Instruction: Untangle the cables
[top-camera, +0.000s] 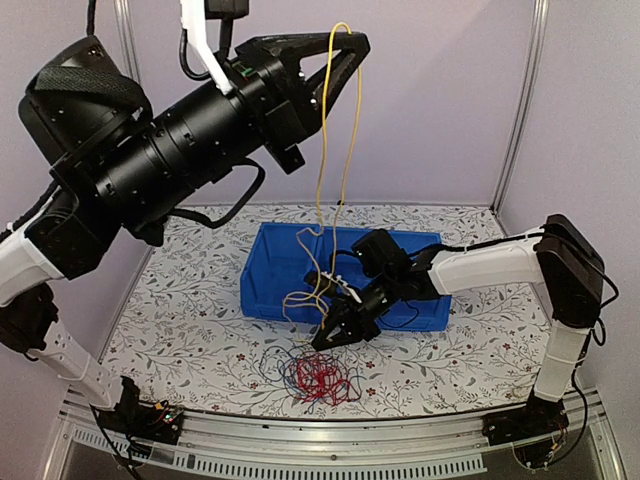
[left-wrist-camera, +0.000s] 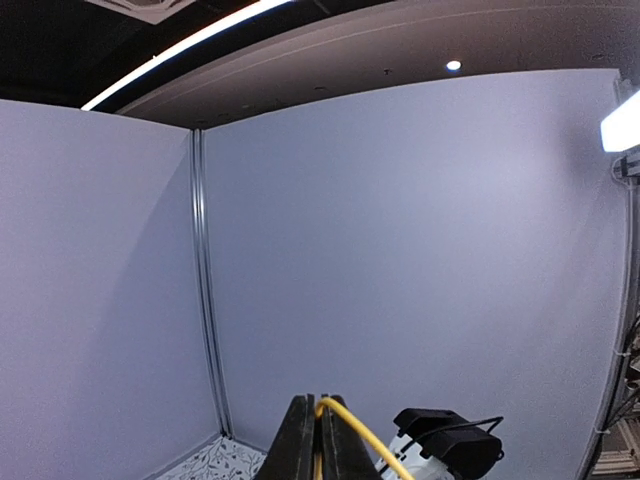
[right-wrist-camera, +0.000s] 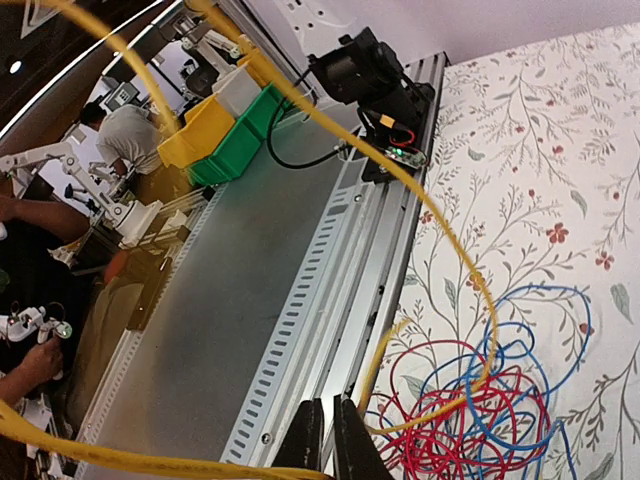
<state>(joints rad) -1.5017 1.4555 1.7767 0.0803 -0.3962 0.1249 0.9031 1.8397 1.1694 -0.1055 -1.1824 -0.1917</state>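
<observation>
Wire (top-camera: 322, 150), thin, glossy yellow, looping, clamped in my left fingers (left-wrist-camera: 300, 445); right fingers (right-wrist-camera: 305, 445) nearly shut, grasp unclear.

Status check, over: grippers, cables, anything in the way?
Left gripper shut on yellow cable, raised high. Right gripper low by blue bin, jaws near together, hold unclear. Red and blue cables tangled in front; yellow crosses them.

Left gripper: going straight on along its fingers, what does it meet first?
Probably the pale right side wall. The left gripper, shut on the yellow cable, points up off the table; left wrist view shows nothing nearer ahead, though depth is unclear.
</observation>
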